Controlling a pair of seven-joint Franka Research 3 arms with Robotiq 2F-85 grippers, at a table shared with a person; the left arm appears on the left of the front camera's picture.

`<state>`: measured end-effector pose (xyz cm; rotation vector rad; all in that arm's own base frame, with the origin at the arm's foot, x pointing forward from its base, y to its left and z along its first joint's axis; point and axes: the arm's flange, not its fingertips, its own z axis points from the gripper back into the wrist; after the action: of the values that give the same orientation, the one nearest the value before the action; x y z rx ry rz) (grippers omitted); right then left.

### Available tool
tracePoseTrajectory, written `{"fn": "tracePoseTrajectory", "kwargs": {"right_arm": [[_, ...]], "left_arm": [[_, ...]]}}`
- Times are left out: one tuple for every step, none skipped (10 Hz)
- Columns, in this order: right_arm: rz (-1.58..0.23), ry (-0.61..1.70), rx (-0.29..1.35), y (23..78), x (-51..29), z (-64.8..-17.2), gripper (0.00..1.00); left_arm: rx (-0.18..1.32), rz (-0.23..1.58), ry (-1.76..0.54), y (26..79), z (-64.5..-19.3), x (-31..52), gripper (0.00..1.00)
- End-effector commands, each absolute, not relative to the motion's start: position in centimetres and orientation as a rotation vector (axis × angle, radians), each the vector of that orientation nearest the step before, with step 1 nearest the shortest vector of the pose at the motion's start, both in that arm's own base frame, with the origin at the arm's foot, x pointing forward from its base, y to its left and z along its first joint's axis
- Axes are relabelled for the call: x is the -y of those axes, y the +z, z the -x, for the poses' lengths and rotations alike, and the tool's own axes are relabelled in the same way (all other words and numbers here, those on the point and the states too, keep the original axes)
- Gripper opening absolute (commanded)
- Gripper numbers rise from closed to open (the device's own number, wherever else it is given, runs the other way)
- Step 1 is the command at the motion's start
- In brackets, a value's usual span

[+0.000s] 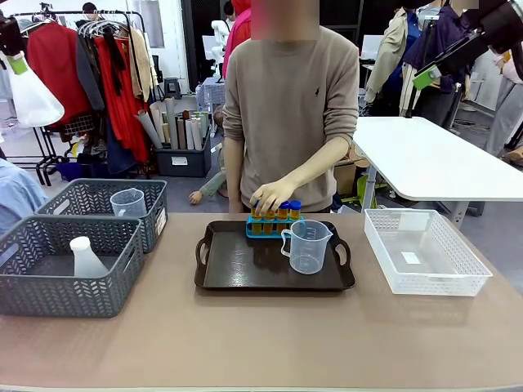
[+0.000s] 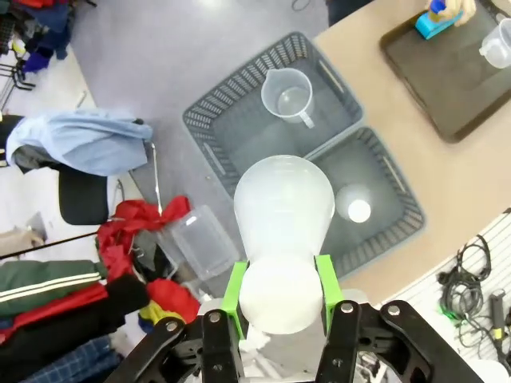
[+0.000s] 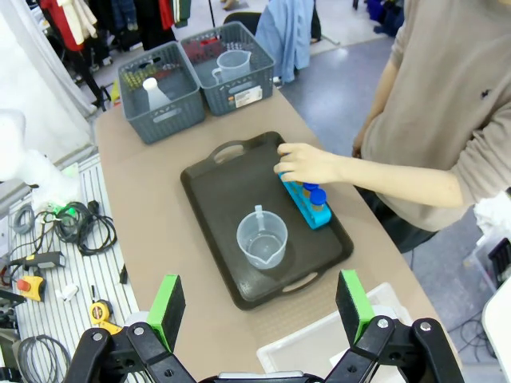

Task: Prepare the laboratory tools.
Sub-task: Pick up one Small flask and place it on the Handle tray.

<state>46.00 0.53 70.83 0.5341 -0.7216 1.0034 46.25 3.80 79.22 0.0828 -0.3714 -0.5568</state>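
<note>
White frosted flask [image 2: 283, 199] hangs high over the left end of the surface [image 1: 261, 343], held at its neck by my left gripper [image 2: 281, 265]. The green-padded fingers [image 2: 234, 291] are clamped on it from both sides, with the wide base pointing down toward the grey baskets [image 2: 239, 88]. My right gripper [image 3: 259, 279] hovers high at the right, away from the tray [image 1: 237, 269]. Its fingers [image 3: 169, 307] are wide apart and carry nothing. The tray, dark brown with handles, lies in the middle of the surface. It carries a clear beaker [image 1: 306, 245] at its right side and, along its far rim, a blue rack [image 3: 302, 209] of blue-capped tubes [image 1: 275, 214] filled with yellow liquid. The person's hand [image 1: 274, 194] rests on the tubes. A second flask [image 1: 86, 257] stands in the nearer grey basket and a second beaker [image 1: 128, 202] in the farther one. A white basket [image 1: 458, 278] sits at the right, apart from the tray. As I judge it, the work is well along, since the tubes and a beaker are already set out on the tray. What is left is for me to carry the held flask across and stand it upright on the bare left part of the tray. Whether the items in the baskets are also wanted I cannot tell.
</note>
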Motion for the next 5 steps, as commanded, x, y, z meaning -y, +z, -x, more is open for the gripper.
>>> {"fn": "tracePoseTrajectory", "kwargs": {"right_arm": [[-0.538, 1.008, 0.726, 70.92, -0.70, -45.91, 1.00], [-0.538, 1.008, 0.726, 70.92, -0.70, -45.91, 1.00], [-0.538, 1.008, 0.726, 70.92, -0.70, -45.91, 1.00], [-0.538, 1.008, 0.726, 70.92, -0.70, -45.91, 1.00], [-0.538, 1.008, 0.726, 70.92, -0.70, -45.91, 1.00]], "left_arm": [[0.378, -0.084, -0.535, 78.82, -45.68, -3.88, 0.00], [0.378, -0.084, -0.535, 78.82, -45.68, -3.88, 0.00], [0.378, -0.084, -0.535, 78.82, -45.68, -3.88, 0.00], [0.378, -0.084, -0.535, 78.82, -45.68, -3.88, 0.00], [0.370, -0.083, -0.552, 79.17, -46.26, -3.93, 0.00]]}}
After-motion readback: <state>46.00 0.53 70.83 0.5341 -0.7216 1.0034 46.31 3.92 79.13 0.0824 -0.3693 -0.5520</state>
